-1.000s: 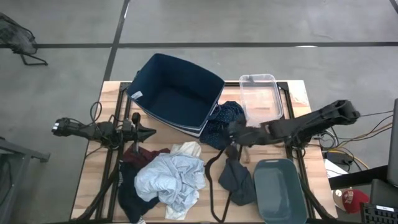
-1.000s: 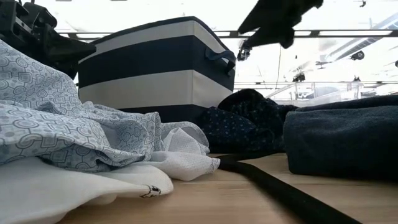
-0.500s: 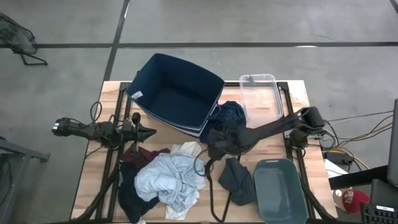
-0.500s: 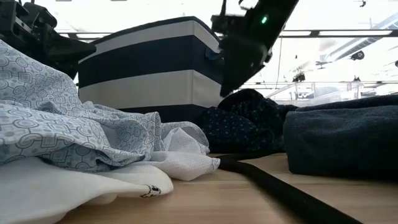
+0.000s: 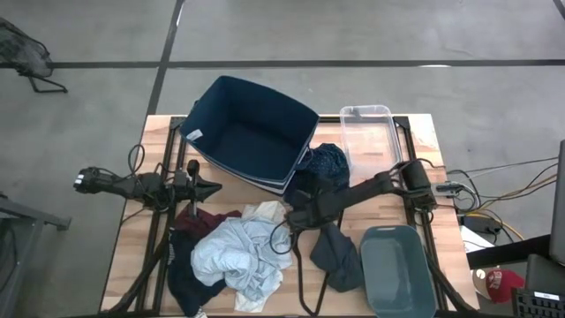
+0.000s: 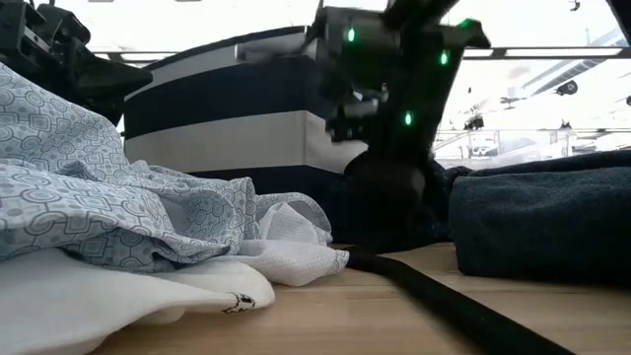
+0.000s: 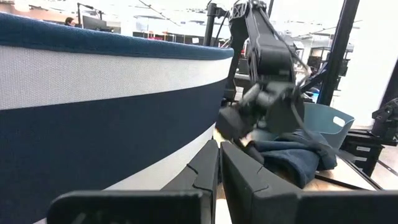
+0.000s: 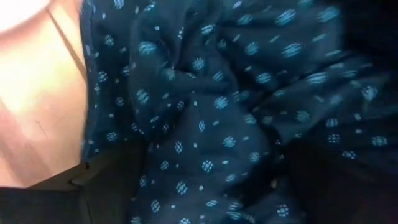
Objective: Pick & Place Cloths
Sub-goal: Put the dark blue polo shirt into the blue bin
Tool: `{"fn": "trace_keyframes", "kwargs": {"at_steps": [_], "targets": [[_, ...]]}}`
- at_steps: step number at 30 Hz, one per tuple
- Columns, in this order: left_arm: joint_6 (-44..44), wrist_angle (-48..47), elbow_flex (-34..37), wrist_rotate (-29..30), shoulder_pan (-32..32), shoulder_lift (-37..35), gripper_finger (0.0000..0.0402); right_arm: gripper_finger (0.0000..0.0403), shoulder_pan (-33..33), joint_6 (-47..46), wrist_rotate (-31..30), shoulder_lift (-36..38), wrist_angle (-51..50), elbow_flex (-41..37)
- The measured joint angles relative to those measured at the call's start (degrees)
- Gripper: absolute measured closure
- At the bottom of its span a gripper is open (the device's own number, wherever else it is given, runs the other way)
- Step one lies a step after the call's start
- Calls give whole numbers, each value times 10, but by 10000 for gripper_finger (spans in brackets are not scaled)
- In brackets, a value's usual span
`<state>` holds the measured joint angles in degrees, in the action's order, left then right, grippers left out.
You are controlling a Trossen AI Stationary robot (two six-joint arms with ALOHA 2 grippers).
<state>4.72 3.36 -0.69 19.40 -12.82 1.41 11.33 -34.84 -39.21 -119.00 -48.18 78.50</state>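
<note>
My right gripper (image 5: 294, 215) is low over the navy patterned piece (image 5: 327, 162), which lies against the navy bin's (image 5: 252, 132) near-right corner. In the right wrist view the dotted navy cloth (image 8: 205, 124) fills the gap between the open fingers. In the low view the gripper (image 6: 385, 192) hides most of that piece. The pale blue shirt (image 5: 243, 252), a white piece (image 5: 265, 212), a maroon piece (image 5: 207, 219) and a black piece (image 5: 185, 274) lie heaped at the near left. The dark grey piece (image 5: 335, 252) lies near centre. My left gripper (image 5: 212, 187) waits, shut, beside the bin. My right gripper comes at the navy patterned piece from above, slanting in from the table's right. Its open fingers (image 8: 81, 193) stand on either side of a rumpled fold (image 8: 211, 174) that lies on the table. Whether the fingers touch the cloth, I cannot tell.
A thin black strap (image 5: 298, 265) lies between the heap and the dark grey piece. A clear plastic container (image 5: 369, 137) stands at the far right and a grey-green tub (image 5: 397, 269) at the near right. The bin's striped wall (image 7: 93, 93) is close to my left gripper.
My right arm has come down from well above the table onto the navy patterned piece. The cloths have stayed where they were.
</note>
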Motion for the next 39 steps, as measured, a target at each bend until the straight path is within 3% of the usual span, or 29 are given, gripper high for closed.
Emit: {"fn": "trace_keyframes", "kwargs": {"at_steps": [5, 9, 18, 26, 39], "targets": [[0, 0, 0, 0, 0, 0, 378, 87, -15, -14, -25, -39, 2, 3], [0, 0, 0, 0, 0, 0, 378, 147, -15, -16, -46, -52, 6, 2], [0, 0, 0, 0, 0, 0, 378, 369, -16, -14, -36, -37, 6, -2], [0, 0, 0, 0, 0, 0, 378, 376, 12, -6, -60, -24, -17, 26], [0, 0, 0, 0, 1, 0, 378, 376, 47, -36, -159, -18, -298, 228]]}}
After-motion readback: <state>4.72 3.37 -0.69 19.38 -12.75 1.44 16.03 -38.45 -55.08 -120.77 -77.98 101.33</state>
